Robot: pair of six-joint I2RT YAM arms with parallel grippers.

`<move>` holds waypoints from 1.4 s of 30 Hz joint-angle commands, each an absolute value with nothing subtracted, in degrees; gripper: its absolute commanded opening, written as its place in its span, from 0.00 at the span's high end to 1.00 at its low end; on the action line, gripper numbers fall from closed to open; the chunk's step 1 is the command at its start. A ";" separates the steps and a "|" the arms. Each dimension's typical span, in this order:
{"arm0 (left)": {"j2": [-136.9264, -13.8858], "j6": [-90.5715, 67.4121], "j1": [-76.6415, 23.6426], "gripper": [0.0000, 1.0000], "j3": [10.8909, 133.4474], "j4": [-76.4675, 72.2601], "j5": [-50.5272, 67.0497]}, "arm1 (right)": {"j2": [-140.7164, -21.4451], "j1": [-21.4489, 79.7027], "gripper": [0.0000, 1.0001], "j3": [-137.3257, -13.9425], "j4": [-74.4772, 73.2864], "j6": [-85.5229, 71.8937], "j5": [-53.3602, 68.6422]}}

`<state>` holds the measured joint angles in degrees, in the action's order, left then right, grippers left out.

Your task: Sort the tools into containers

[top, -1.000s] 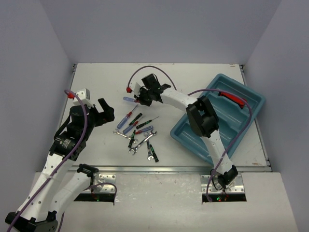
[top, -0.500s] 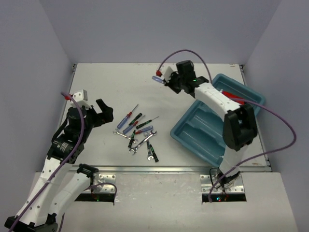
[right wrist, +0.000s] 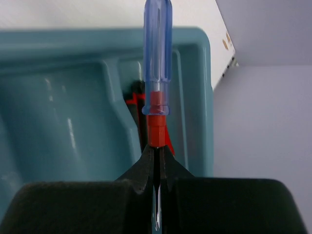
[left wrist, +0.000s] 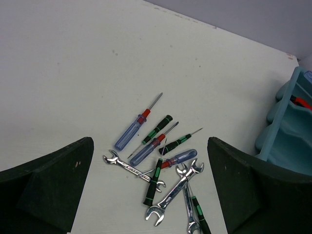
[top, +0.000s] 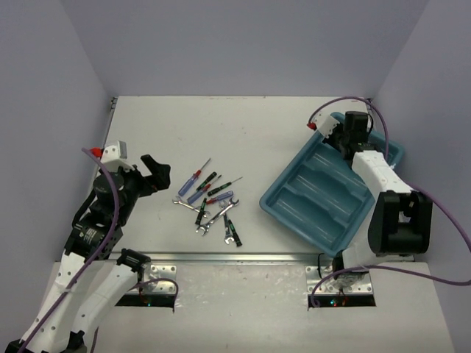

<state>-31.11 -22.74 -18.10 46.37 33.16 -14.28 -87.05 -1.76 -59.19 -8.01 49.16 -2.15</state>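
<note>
Right pincer (right wrist: 155, 161) tight on steel shaft of clear-blue plastic screwdriver (right wrist: 157, 48), above glossy teal tray (right wrist: 63, 112)

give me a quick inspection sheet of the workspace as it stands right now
surface: white table, bare apart from the job's things
job's things: teal tray lies angled at the right, with a red-handled tool in a far compartment; overlapping screwdrivers and wrenches lie loose left of it
clutter: nothing seen
grippers: left gripper is open and empty beside the heap; right gripper is shut on a blue-handled screwdriver over the tray's far end
cables: purple cables run along both arms, none on the tools
surroundings: plain pale walls on three sides
</note>
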 commanded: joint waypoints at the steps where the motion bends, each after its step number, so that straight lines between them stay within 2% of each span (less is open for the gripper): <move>1: -30.41 -22.15 -19.48 0.00 47.01 31.28 -14.06 | -87.42 -5.72 1.00 -54.64 6.78 58.38 -5.90; 7: -30.67 -22.15 -20.38 0.00 47.29 31.63 -13.97 | -89.38 -9.14 1.00 -54.76 9.58 56.25 -5.68; 10: -31.06 -22.24 -20.57 0.00 47.41 31.85 -14.15 | -87.37 -9.49 1.00 -53.44 9.30 52.44 -0.97; 20: -30.99 -22.15 -20.57 0.00 47.51 31.78 -13.89 | -83.08 -9.45 1.00 -51.70 3.81 46.03 3.77; 27: -30.57 -22.55 -21.01 0.00 47.55 32.15 -16.33 | -77.97 -9.49 1.00 -46.54 3.83 41.73 5.59; 32: -30.38 -22.59 -21.01 0.00 47.72 32.23 -15.89 | -76.28 -9.49 1.00 -42.61 4.74 42.24 3.16; 42: -27.86 -22.75 -21.21 0.00 47.62 32.22 -16.27 | -72.54 -9.42 1.00 -35.38 6.00 43.13 5.87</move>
<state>-28.78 -22.79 -20.45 46.37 33.33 -15.86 -76.37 -9.45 -36.55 2.56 43.46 4.24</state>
